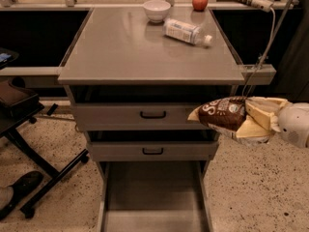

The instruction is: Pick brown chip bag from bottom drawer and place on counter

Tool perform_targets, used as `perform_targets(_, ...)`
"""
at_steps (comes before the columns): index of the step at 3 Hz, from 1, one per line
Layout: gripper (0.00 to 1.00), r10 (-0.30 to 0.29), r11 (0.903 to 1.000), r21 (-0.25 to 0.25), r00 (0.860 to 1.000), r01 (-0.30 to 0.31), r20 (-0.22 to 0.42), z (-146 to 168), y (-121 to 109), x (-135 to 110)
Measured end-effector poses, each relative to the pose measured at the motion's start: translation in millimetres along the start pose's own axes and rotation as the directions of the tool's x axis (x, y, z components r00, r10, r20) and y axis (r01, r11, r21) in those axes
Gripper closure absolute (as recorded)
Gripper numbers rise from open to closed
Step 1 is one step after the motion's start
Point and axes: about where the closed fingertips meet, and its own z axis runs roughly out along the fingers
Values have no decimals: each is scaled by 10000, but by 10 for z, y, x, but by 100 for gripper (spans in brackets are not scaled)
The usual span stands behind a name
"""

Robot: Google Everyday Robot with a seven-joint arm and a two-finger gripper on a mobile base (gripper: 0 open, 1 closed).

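Note:
My gripper [251, 119] comes in from the right edge and is shut on the brown chip bag [220, 113]. It holds the bag in the air in front of the right end of the upper drawer, just below the counter's front edge. The bag lies roughly level, its tan end pointing left. The bottom drawer [153, 197] stands pulled out below, its flat grey inside bare. The counter [135, 47] is the wide grey cabinet top above.
On the counter's far side sit a white bowl [157, 9], a clear plastic bottle [187, 32] lying down, and a red apple [200, 2]. Two shallow drawers with black handles [153, 114] are shut. A black chair base [38, 173] stands at left.

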Motion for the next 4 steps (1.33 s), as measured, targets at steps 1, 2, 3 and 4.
perform_targets(1,100,0,10000,-1,10000,0,0,0,0,0)
perform_targets(2,100,-261,9996,-60,9993,262,261,-66,-180,-278)
perform_targets(3,100,-735,9931,-860,9945,799,749,-66,-268,-989)
perform_targets(4,100,-610,9632,-2490,9845,1012,1643,124,-130,-1634)
